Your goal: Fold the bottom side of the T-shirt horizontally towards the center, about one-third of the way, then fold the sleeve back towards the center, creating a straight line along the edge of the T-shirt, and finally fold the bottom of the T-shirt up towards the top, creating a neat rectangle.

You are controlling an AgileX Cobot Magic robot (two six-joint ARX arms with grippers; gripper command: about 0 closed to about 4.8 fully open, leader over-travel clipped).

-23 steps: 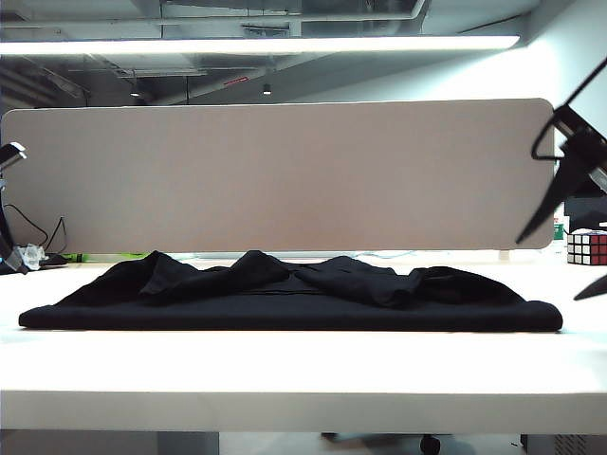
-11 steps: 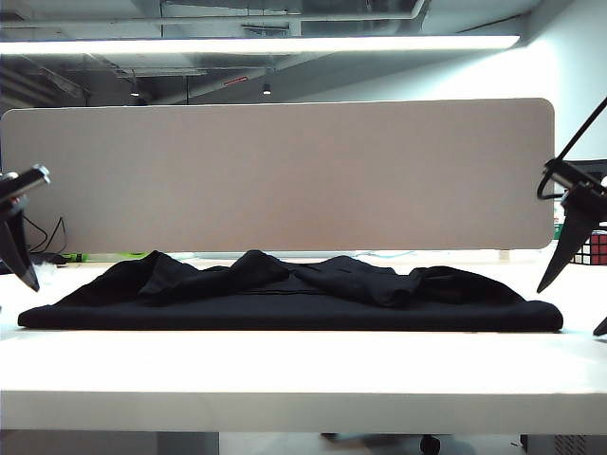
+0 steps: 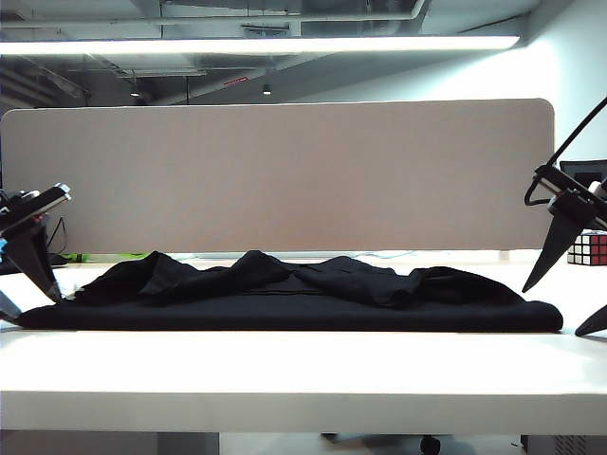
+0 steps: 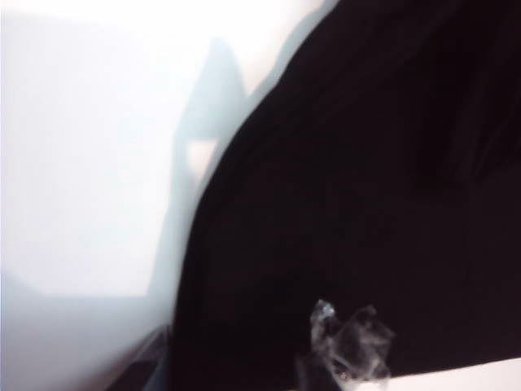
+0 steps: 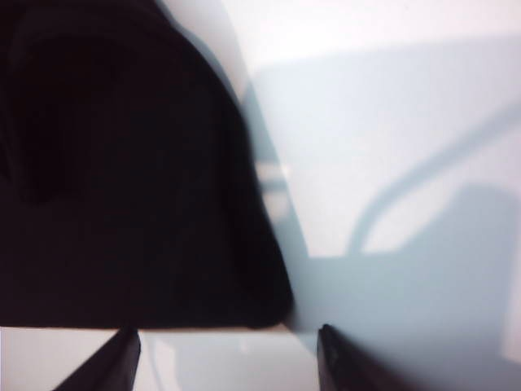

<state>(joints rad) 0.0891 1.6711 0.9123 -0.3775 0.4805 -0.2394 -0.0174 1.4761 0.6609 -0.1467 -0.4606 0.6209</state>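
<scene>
The black T-shirt [image 3: 285, 308] lies folded in a long low band across the white table [image 3: 303, 365], with rumpled folds along its far side. I cannot pick out its sleeve or its bottom hem in the black cloth. My left gripper [image 3: 36, 311] hangs open at the shirt's left end, fingers apart and low over the table. In the left wrist view the shirt [image 4: 366, 163] fills most of the frame and both fingertips show. My right gripper [image 5: 228, 332] is open just short of the shirt's rounded corner [image 5: 269, 301], with bare table between its fingers. It stands at the shirt's right end [image 3: 550, 313].
A Rubik's cube [image 3: 588, 248] sits at the back right, behind my right gripper. A beige partition board [image 3: 275, 175] closes off the table's far side. A crumpled clear scrap [image 4: 350, 346] shows at the shirt's edge in the left wrist view. The table's front edge [image 3: 303, 412] runs below the shirt.
Both grippers have come down and inward toward the shirt's two ends. The left one entered the view from the left edge. The shirt has not moved.
</scene>
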